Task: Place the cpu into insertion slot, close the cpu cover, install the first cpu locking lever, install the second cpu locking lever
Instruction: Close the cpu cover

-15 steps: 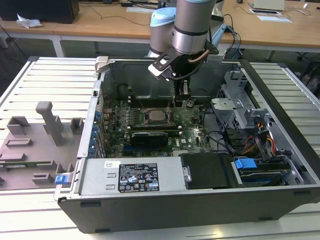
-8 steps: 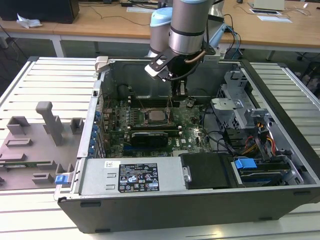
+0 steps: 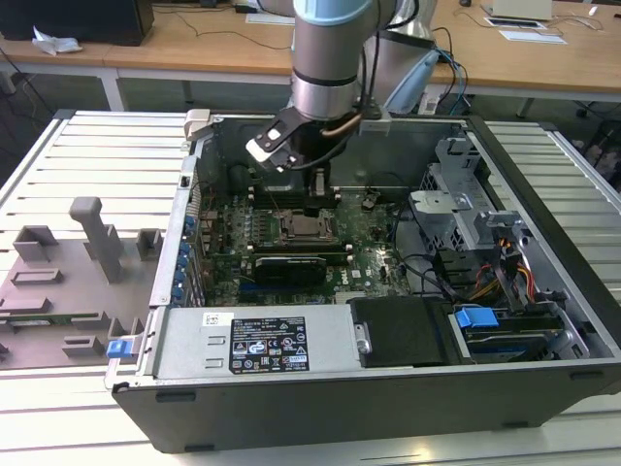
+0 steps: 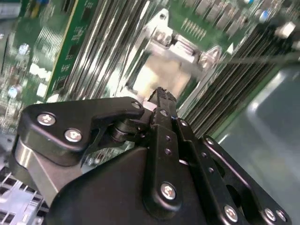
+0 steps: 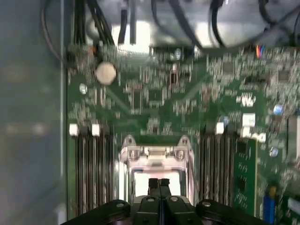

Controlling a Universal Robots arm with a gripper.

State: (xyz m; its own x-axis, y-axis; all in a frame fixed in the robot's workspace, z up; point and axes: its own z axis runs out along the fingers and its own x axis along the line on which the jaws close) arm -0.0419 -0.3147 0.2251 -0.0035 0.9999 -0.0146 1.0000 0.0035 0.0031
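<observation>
Work stands, by my reading, between closing the cover and the first lever. The cpu (image 5: 140, 180) lies flat inside the slot (image 3: 285, 231). Its pale top shows through the window of the cover (image 5: 157, 152), which appears to lie down over the slot, its hinge bar and two screws along one edge.

The tool (image 5: 159, 183) hangs directly above the slot, its two fingers pressed tip to tip and gripping nothing. In both wrist views the joined tips are very near the cpu's top; whether they touch it I cannot tell. In the exterior view the arm comes straight down into the case (image 3: 320, 408), over the slot on the board (image 3: 374, 248).

Memory slots (image 5: 93, 183) stand on two opposite sides of the slot. In the second wrist view a thin grey rod (image 4: 262, 55) runs out from one corner of the slot. It may be a lever not yet latched, but I cannot be sure.

Any move from here calls for small, well-aimed travel. The tips should bear on the cover's frame or a lever end, not on the cpu's bare top, and should stay clear of the memory slots.
</observation>
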